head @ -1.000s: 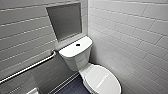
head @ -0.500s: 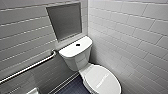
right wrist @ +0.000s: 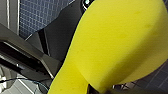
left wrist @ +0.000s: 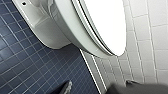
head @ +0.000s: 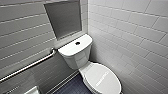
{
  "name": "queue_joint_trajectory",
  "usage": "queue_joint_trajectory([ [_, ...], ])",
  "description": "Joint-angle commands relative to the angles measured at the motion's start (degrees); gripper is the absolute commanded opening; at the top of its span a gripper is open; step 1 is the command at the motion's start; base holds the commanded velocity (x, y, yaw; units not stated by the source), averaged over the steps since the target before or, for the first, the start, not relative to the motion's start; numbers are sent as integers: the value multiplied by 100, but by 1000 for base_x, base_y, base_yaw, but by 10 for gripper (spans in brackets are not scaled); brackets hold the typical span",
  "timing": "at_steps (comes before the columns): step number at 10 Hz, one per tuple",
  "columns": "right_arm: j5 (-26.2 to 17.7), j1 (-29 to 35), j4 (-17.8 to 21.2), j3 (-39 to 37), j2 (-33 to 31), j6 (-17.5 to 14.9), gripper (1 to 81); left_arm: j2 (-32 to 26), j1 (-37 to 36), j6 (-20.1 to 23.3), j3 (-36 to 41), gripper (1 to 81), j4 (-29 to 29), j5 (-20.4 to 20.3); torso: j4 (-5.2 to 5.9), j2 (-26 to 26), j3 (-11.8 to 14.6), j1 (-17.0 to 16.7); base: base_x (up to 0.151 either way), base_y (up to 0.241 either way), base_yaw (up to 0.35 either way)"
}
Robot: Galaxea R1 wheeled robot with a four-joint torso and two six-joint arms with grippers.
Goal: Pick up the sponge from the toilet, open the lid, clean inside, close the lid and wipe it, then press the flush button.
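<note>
The white toilet [head: 75, 56] stands in the corner with its lid [head: 102, 78] down over the bowl. The small dark flush button [head: 77, 43] sits in the middle of the tank top. The left wrist view looks along the lid [left wrist: 105, 22] and the bowl [left wrist: 60, 30] from low beside them; my left gripper [left wrist: 98, 88] is open there, above the floor and apart from the bowl. The bright yellow sponge [right wrist: 115, 47] shows very large in the right wrist view, and my right gripper [right wrist: 100, 90] is shut on it.
A metal grab bar [head: 30, 65] runs along the grey left wall, below a recessed niche [head: 63, 18]. White tiled wall [head: 140, 37] stands close on the toilet's right. The floor [head: 72, 86] is dark blue tile. A white object [head: 32, 90] shows at the lower left.
</note>
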Motion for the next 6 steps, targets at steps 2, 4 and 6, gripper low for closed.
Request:
queue_joint_trajectory([
  [2,-317,-39,-229,52,-184,-3,10,109,-744,-57,129,811,-155,277,0,2,-105,2,0,0,0],
  [4,-317,13,-229,52,-157,-3,10,232,-920,-91,112,811,-217,242,-299,5,-170,5,0,0,0],
  [6,-317,13,-247,61,-148,-21,10,399,-1096,-223,-46,811,-217,233,-183,6,-172,5,0,0,0],
])
